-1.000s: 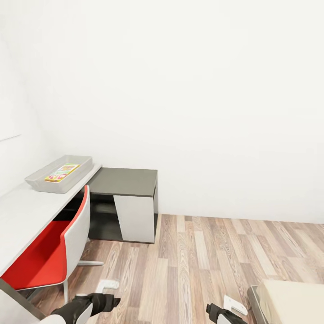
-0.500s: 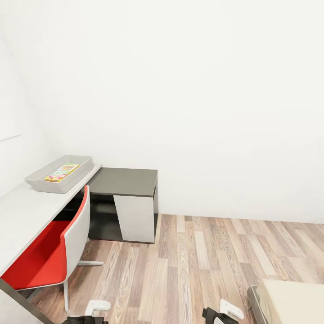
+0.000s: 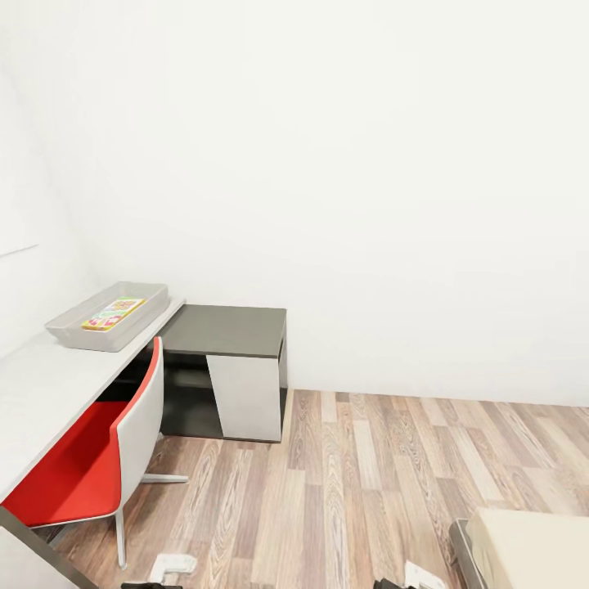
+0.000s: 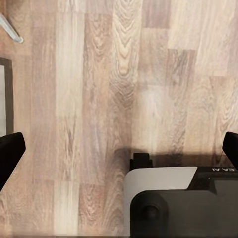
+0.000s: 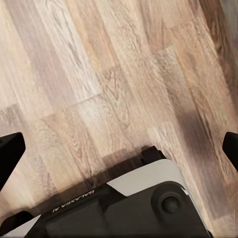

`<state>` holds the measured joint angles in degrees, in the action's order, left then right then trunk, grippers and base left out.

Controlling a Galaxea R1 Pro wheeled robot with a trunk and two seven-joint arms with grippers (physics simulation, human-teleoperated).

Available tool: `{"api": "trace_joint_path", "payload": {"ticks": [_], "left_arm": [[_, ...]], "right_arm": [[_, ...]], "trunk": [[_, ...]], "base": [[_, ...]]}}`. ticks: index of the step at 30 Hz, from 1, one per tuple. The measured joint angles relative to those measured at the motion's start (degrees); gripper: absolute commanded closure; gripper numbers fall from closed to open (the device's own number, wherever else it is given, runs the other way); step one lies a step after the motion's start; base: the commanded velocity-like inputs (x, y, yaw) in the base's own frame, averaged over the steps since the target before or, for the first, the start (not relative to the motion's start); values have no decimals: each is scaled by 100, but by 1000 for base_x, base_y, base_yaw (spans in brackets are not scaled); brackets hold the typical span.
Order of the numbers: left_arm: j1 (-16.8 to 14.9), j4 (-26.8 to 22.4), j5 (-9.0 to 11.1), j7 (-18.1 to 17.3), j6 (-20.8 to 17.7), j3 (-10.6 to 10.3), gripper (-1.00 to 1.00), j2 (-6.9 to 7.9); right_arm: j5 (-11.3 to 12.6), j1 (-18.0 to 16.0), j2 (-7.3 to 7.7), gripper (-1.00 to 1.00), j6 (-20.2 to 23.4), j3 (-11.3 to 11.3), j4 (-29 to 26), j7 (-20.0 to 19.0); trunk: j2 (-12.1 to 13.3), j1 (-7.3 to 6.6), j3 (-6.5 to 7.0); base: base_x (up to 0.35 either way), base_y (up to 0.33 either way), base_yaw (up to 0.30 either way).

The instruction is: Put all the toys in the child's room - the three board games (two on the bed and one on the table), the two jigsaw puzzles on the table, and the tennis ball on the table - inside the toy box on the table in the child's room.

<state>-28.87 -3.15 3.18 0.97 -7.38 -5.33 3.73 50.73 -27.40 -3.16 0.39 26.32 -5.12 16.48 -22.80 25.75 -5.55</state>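
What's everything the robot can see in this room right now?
Toy box: one, light grey, on the table's far end.
Board game: one, yellow-green with red, lying in the toy box.
Table: one, pale grey top joined to a lower dark grey unit.
Chair: one, red and white, at the table.
Bed: one corner, beige.
Floor: wood planks.
Left gripper: black fingers apart, over floor.
Right gripper: black fingers apart, over floor.

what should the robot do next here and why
Probably turn the base right, toward the bed. The toy box on the table already holds one board game, and both grippers look open and empty over the floor: the left gripper and the right gripper hold nothing. Only the bed's corner shows, so what lies on it cannot be seen.
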Motion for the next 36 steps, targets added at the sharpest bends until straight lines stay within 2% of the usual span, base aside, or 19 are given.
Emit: {"api": "trace_joint_path", "payload": {"ticks": [6, 13, 23, 31, 36], "left_arm": [[111, 157, -5, 26, 5, 0, -100, 6], [572, 186, -14, 70, 33, 0, -100, -18], [1015, 188, -9, 108, 43, 0, -100, -13], [1141, 188, -4, 108, 53, 0, -100, 30], [1162, 188, -1, 105, 67, 20, -100, -73]], "right_arm": [[4, 173, 0, -100, -39, -1, 51, 41], [8, 438, 2, -100, -100, -6, 440, 68], [19, 995, 51, -100, -107, -17, 495, 72], [11, 1331, 110, -100, -104, -29, 496, 65], [7, 1470, 112, -100, -103, -26, 496, 63]], "trunk": [[0, 0, 0], [0, 0, -1], [0, 0, -1], [0, 0, 0], [0, 0, 0]], "base": [[0, 0, 0], [0, 0, 0], [0, 0, 0], [0, 0, 0], [0, 0, 0]]}}
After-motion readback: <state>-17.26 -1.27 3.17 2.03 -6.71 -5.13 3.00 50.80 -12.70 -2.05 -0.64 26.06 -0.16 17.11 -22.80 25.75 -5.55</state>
